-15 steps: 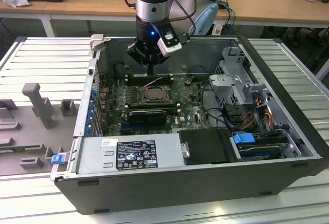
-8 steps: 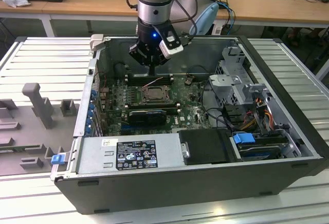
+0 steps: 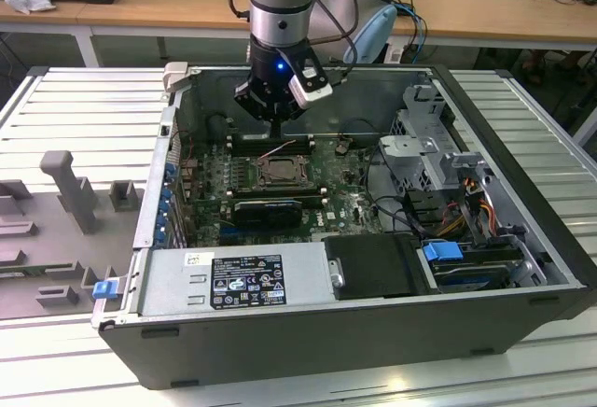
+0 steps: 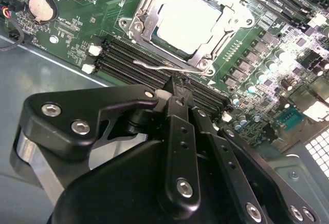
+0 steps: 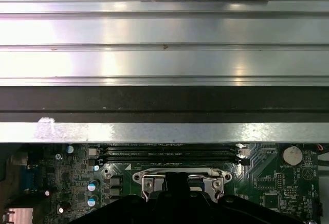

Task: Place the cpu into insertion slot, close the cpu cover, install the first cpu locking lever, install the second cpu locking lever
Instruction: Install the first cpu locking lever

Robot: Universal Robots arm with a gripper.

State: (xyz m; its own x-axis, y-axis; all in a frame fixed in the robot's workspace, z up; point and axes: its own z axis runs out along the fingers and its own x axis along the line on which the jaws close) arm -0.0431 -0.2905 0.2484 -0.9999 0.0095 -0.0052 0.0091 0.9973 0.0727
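The cpu (image 4: 186,21), a pale square chip, lies in the insertion slot (image 4: 139,26) on the green board. The silvery cpu cover (image 4: 216,47) lies flat around it as a frame. A thin wire locking lever (image 4: 154,64) runs along the socket edge nearest my fingers. My gripper (image 4: 177,88) is shut with nothing visible between its black fingers, its tip just above that lever and the memory slots. In the exterior view the gripper (image 3: 270,118) hangs inside the open case, just behind the insertion slot (image 3: 278,174). In the first wrist view the slot (image 5: 180,175) lies below the case wall.
Black memory slots (image 4: 128,54) lie between gripper and socket. A long black card (image 3: 268,209) sits in front of the socket. A power supply (image 3: 233,281) fills the case front, a drive cage (image 3: 429,136) and cables the exterior view's right. Case wall (image 5: 164,131) stands close behind.
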